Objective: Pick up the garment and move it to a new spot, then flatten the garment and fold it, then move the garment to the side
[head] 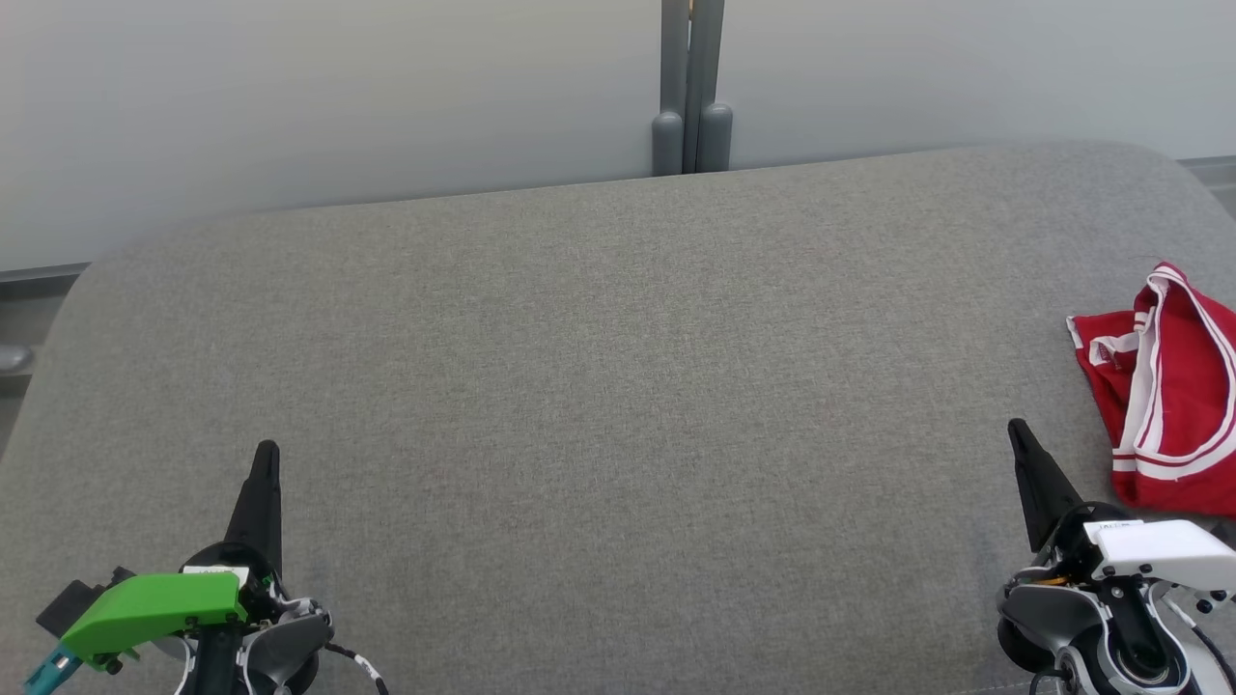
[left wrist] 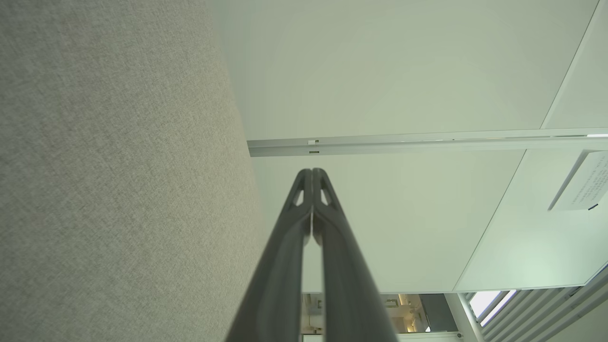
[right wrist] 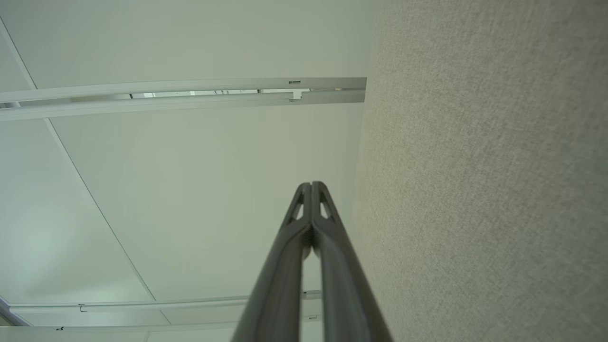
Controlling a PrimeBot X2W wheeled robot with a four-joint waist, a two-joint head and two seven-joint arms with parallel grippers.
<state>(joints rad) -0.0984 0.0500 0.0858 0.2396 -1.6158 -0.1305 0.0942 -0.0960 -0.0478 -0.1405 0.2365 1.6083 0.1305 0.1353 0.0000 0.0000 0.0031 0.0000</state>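
Observation:
The garment [head: 1173, 386], red with white trim, lies folded at the right edge of the grey fabric surface [head: 599, 386], partly cut off by the picture's edge. My right gripper [head: 1016, 430] is shut and empty, hovering low at the lower right, just left of the garment and apart from it. My left gripper [head: 266, 450] is shut and empty at the lower left, far from the garment. In the left wrist view the left gripper [left wrist: 312, 171] has its tips pressed together. In the right wrist view the right gripper [right wrist: 311, 184] is likewise closed on nothing.
A pale wall with a grey vertical post [head: 690, 87] stands behind the surface's far edge. The surface has rounded corners at the far left and far right. Both wrist views look past the fabric [left wrist: 109, 166] toward white wall panels [right wrist: 190, 190].

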